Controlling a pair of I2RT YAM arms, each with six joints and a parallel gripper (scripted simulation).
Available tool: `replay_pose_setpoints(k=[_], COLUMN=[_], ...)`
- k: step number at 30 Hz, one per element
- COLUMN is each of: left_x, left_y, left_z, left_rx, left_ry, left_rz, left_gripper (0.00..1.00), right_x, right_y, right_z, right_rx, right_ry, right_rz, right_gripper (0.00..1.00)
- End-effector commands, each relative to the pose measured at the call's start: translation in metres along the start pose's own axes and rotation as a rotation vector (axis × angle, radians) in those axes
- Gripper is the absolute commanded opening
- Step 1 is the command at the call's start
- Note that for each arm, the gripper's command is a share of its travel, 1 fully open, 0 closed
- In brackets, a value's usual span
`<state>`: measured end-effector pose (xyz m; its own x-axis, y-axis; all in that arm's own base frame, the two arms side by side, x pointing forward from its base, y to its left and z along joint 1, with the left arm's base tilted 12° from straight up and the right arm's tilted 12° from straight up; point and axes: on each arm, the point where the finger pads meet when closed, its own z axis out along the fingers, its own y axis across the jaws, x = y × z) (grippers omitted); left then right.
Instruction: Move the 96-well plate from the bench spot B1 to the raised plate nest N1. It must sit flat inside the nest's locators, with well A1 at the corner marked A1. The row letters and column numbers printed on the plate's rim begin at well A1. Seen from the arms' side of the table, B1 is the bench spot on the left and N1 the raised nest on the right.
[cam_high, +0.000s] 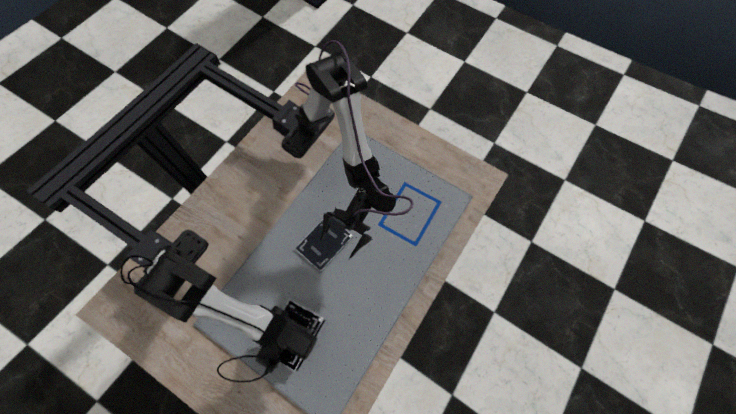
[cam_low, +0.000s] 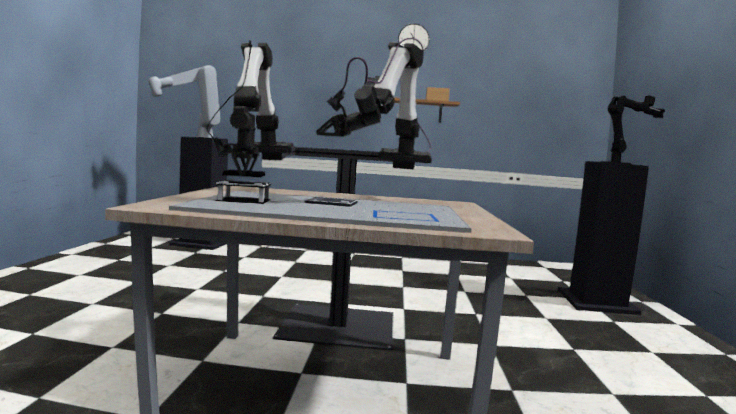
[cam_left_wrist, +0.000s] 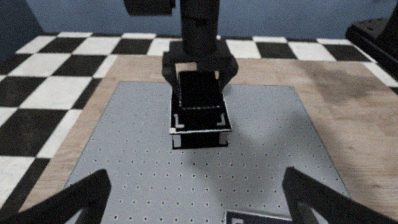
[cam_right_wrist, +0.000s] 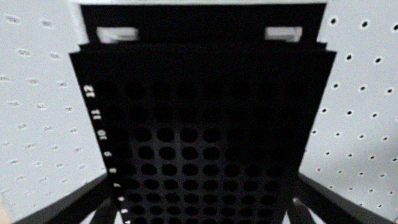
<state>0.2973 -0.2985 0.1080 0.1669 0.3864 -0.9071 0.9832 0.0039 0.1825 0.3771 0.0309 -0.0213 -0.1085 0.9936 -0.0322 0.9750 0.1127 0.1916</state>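
Observation:
The 96-well plate (cam_low: 246, 175) (cam_left_wrist: 200, 90) (cam_right_wrist: 200, 112) is black and held level above the nest. Column numbers run down its left rim in the right wrist view, 12 farthest from the gripper; row letters and well A1 are not visible. My right gripper (cam_low: 244, 165) (cam_right_wrist: 201, 175) is shut on the plate. The raised nest N1 (cam_low: 242, 199) (cam_left_wrist: 200, 140) (cam_right_wrist: 200, 22) stands below, a visible gap under the plate in the exterior view. Its A1 mark is not readable. My left gripper (cam_high: 338, 247) (cam_left_wrist: 196, 177) is open and empty. The blue outline B1 (cam_high: 428, 222) holds no plate.
A flat dark fixture (cam_high: 324, 248) (cam_low: 330, 201) with light corner brackets lies mid-board, below my left gripper. The grey perforated board (cam_high: 355, 303) (cam_low: 288, 211) lies on the wooden table (cam_high: 476, 169). The right arm's cable loops beside the nest.

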Motion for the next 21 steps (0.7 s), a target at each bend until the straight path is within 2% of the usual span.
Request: replay_pose_setpoints(k=[1,10,14,21], left_x=[-0.007,-0.007,-0.007,-0.007], left_y=[0.004,0.004,0.004,0.004], left_z=[0.004,0.004,0.004,0.004], left_rx=[0.005,0.005,0.005,0.005], left_ry=[-0.018,-0.018,-0.018,-0.018], left_rz=[0.017,0.017,0.017,0.017], left_gripper=[1.0,1.0,1.0,1.0], right_x=[0.005,0.001,0.001,0.0], right_y=[0.013,0.013,0.021,0.016], right_z=[-0.008,-0.006,-0.015,0.004], right_rx=[-0.045,-0.015,-0.078,-0.068], right_ry=[0.01,-0.002,0.005,0.009], right_rz=[0.001,0.001,0.007,0.014], right_gripper=[0.82,0.82,0.82,0.82])
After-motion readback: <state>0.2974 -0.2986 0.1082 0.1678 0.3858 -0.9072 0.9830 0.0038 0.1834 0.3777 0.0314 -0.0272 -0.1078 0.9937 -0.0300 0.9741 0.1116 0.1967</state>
